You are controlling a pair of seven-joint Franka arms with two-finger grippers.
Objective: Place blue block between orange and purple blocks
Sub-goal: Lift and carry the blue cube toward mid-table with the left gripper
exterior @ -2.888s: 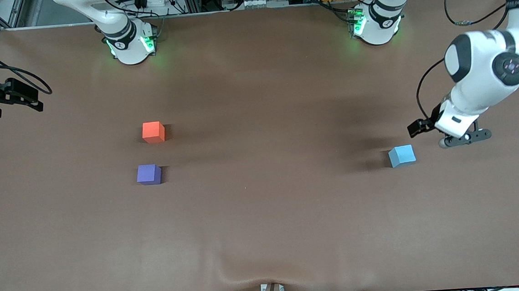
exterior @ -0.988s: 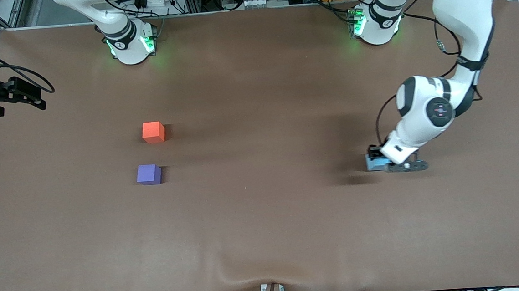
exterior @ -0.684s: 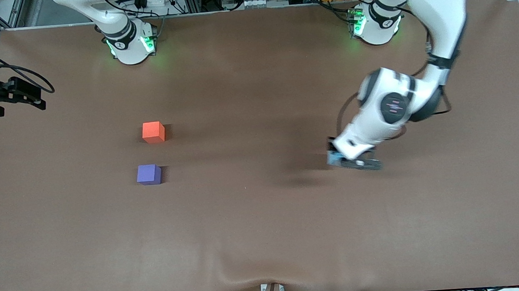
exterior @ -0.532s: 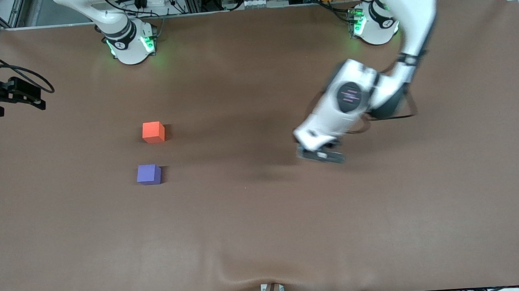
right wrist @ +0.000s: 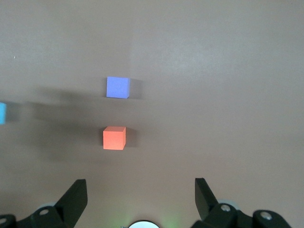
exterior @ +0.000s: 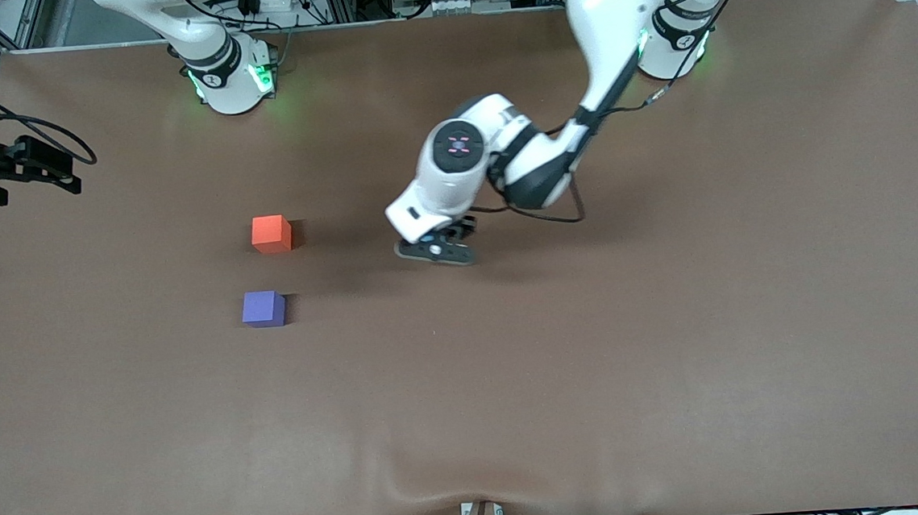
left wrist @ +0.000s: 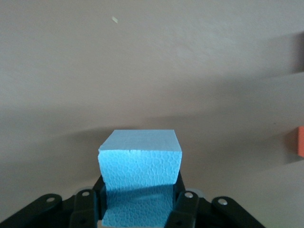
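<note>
The blue block [left wrist: 140,164] sits between the fingers of my left gripper [exterior: 434,251], which is shut on it. This gripper hangs over the middle of the table, apart from the other two cubes. In the front view the hand hides nearly all of the blue block. The orange block [exterior: 271,233] rests on the table toward the right arm's end. The purple block [exterior: 263,308] lies nearer the front camera than the orange one, with a gap between them. My right gripper [right wrist: 140,190] is open and holds nothing, high above the orange block [right wrist: 114,137] and purple block [right wrist: 118,87].
The brown table cover [exterior: 677,371] spreads bare around the cubes. A black device with cables [exterior: 24,167] sticks in at the right arm's end of the table. The right arm's base [exterior: 230,79] and the left arm's base [exterior: 666,45] stand at the table's edge.
My left gripper has carried the blue block from the left arm's end of the table toward the orange and purple blocks. The right arm and the two cubes have not moved.
</note>
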